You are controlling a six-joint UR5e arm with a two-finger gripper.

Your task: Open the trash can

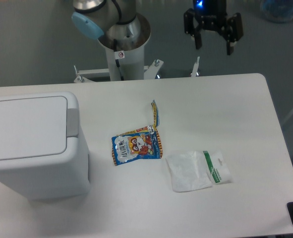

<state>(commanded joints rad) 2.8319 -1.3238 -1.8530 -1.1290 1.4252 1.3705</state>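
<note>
Trash can (32, 144): we see its lid down, at the table's (225, 104) left edge.
Gripper (214, 45): we see it released, holding nothing, beyond the far edge.

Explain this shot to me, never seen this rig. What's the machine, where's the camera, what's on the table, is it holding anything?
One fixed camera looks down on a white table from the front. The grey column with a blue cap behind the table is the robot arm. Its gripper hangs above the far edge, jaws spread and empty. At left stands the trash can, a big white bin with its lid closed and a grey push-button tab on the side that faces the wrappers. In the middle lies a blue snack wrapper with a torn strip. Right of it lies a white packet with a green-striped end. The gripper touches nothing.
</note>
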